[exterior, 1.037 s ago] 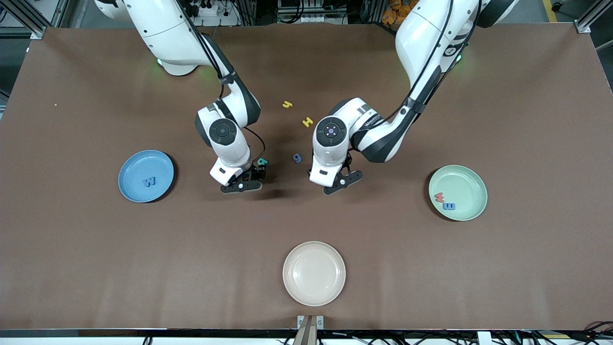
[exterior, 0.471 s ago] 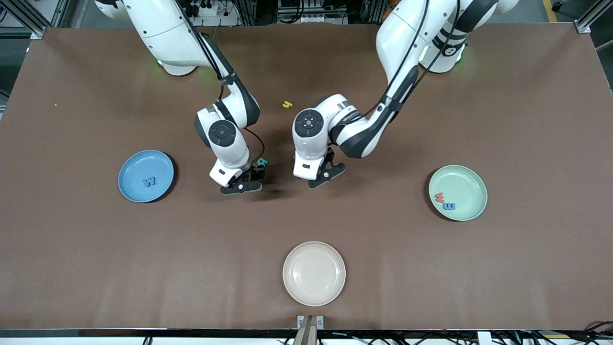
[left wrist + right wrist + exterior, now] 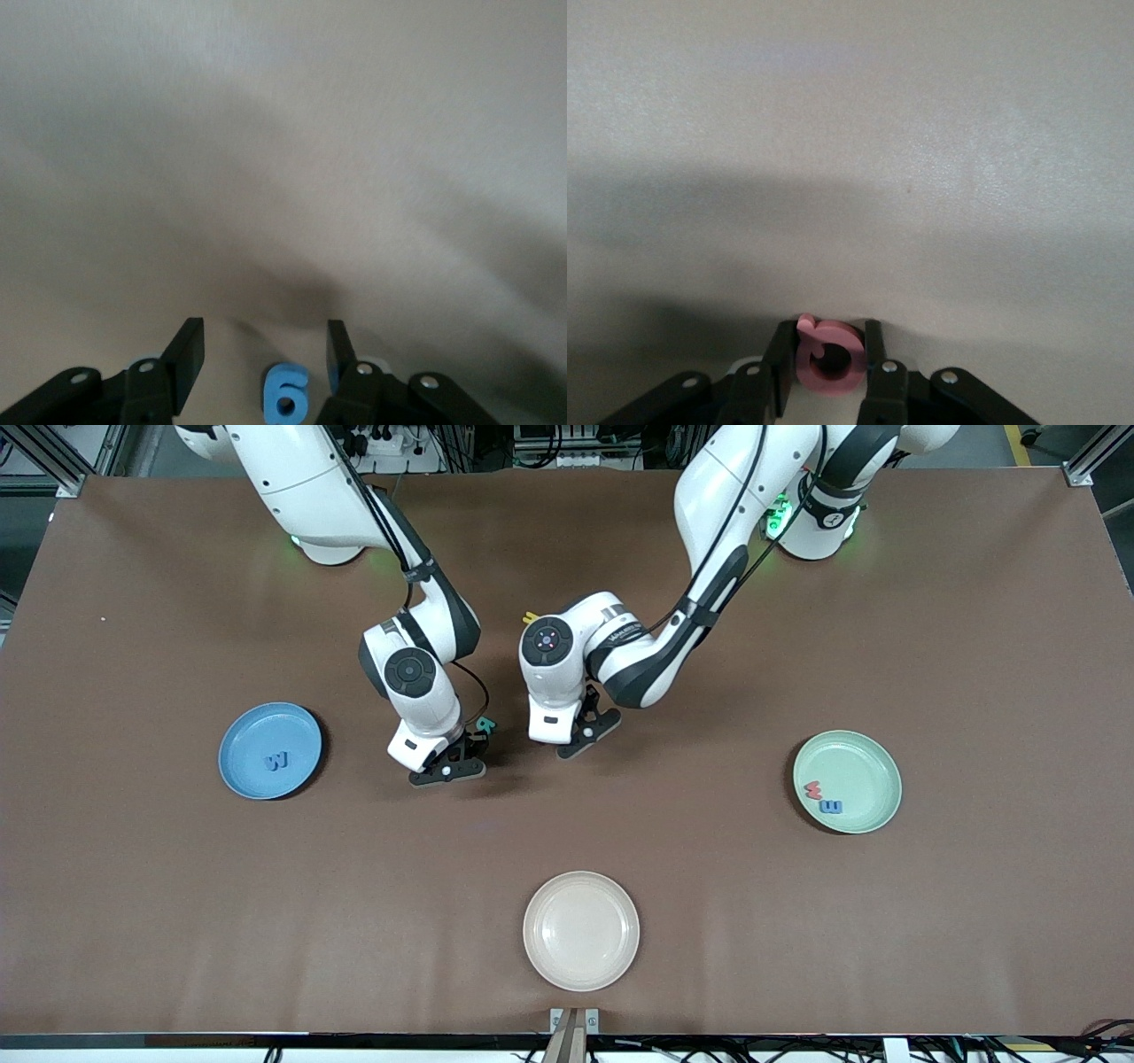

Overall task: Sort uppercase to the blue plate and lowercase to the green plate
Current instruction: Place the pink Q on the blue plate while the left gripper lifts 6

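The right gripper [image 3: 447, 766] was down at the table near its middle, its 2 fingers [image 3: 780, 359] pressed against the sides of the red Q [image 3: 829, 356], clamped on it. Just beside that gripper, farther from the front camera, the teal-green R [image 3: 484, 725] lay on the table. The left gripper [image 3: 580, 737] was low over the table beside it, toward the left arm's end, its fingers [image 3: 184, 359] spread apart with the blue g [image 3: 285, 397] lying between them, touched by neither.

The blue plate [image 3: 248, 731] sat toward the right arm's end of the table with the blue W [image 3: 276, 762] lying in it. The green plate [image 3: 873, 757] sat toward the left arm's end, holding the red w [image 3: 812, 788] and, just beside it and nearer to the front camera, the blue m [image 3: 832, 807]. The yellow y-like letter [image 3: 530, 616] showed partly at the edge of the left arm's wrist, farther from the front camera than both grippers. A cream plate [image 3: 580, 886] sat nearest the front camera, between the other 2 plates. The yellow H could not be seen.
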{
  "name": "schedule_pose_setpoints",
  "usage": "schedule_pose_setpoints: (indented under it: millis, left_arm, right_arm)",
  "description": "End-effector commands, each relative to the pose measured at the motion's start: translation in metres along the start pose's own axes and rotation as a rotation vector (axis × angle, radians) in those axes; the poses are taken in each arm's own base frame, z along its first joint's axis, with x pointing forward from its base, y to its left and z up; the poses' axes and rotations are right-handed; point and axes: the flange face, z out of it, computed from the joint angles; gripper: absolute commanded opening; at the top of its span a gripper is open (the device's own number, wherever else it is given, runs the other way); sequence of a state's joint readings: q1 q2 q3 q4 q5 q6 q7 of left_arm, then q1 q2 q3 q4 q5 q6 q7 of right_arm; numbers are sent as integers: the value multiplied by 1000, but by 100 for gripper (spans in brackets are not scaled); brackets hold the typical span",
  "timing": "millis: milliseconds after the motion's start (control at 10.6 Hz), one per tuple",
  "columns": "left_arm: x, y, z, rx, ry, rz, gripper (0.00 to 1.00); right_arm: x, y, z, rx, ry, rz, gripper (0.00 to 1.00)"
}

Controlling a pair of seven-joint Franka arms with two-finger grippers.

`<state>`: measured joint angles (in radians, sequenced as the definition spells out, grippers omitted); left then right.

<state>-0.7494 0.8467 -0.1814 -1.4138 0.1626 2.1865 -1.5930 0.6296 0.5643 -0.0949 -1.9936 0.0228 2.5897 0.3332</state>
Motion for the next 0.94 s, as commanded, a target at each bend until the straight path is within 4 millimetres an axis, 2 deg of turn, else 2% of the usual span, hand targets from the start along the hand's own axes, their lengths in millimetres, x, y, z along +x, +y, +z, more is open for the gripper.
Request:
schedule_pose_setpoints:
  millis: [0, 188, 283, 377, 471, 660, 848]
  left_arm:
    - [-11, 7, 19, -11, -11, -24, 63]
    - [-16, 8, 21, -24, -13, -20, 62]
    - [-15, 8, 22, -22, -13, -22, 62]
    - [-17, 8, 22, -22, -14, -18, 60]
    - [-17, 8, 22, -22, -14, -18, 53]
    - [-24, 9, 20, -24, -22, -12, 54]
    - [-28, 9, 20, -24, -23, -32, 53]
  right_arm:
    - [2, 13, 5, -6, -41, -31, 27]
    - [16, 32, -6, -18, -97, -80, 26]
    - [25, 50, -15, -26, -138, -117, 25]
    - [33, 71, -23, -33, -176, -155, 25]
    - [39, 96, -37, -46, -190, -180, 25]
    - [42, 145, -53, -59, -235, -261, 25]
    - [33, 195, -60, -59, -330, -318, 25]
